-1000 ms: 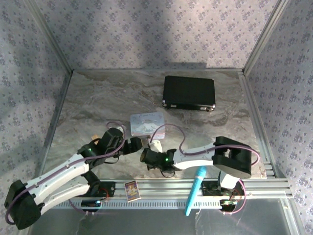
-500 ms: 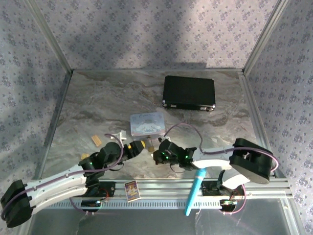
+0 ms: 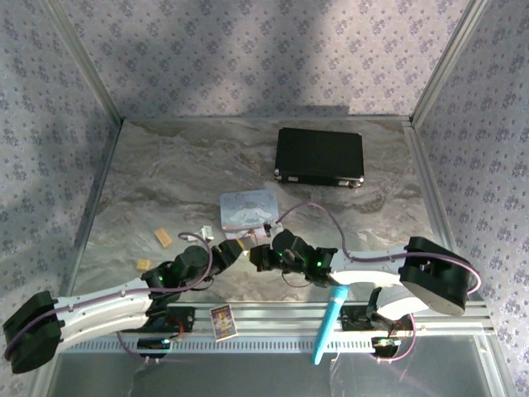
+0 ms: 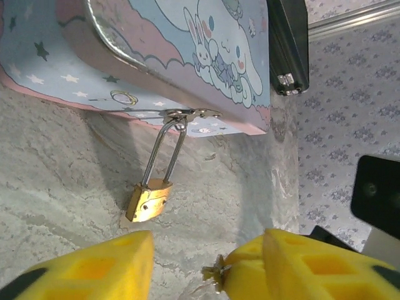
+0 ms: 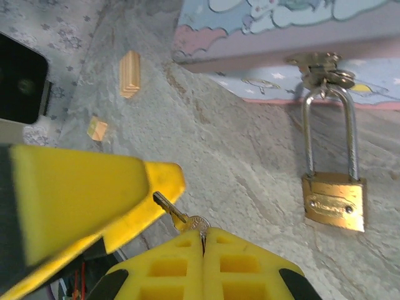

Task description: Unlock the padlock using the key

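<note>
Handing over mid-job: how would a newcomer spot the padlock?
Find the pastel cartoon tin mid-table, nearer than the black case. The padlock hangs from the clasp on its near edge, lying on the table. It is brass with a long silver shackle, unlike the tan wooden blocks to the left.

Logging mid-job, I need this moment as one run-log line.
right gripper: shut on key | left gripper: open, beside key | padlock: shackle shut, through hasp of tin | key not yet inserted
</note>
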Controlling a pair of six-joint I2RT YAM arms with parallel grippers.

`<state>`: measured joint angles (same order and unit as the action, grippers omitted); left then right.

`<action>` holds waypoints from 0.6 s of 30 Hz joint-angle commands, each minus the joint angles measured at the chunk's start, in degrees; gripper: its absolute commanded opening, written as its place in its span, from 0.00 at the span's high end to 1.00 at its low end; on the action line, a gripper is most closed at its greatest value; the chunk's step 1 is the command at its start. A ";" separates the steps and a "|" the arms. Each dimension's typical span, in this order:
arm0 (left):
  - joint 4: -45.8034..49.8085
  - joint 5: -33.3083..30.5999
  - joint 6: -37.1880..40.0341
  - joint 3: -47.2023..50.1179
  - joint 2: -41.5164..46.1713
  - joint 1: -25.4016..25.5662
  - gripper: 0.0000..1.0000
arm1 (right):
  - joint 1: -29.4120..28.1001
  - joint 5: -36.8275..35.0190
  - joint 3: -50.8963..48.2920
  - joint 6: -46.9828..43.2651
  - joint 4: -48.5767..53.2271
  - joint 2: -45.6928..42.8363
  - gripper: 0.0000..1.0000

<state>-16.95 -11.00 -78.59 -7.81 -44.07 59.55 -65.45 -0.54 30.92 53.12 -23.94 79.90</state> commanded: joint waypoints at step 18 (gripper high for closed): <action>4.54 2.67 11.91 -8.21 1.11 -0.44 1.00 | 1.12 -0.37 1.02 -1.80 2.79 -4.79 0.28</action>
<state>-15.33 -11.66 -74.70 -10.72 -44.21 59.86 -64.36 0.30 31.31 53.10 -24.23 79.66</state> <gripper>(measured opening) 0.045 0.600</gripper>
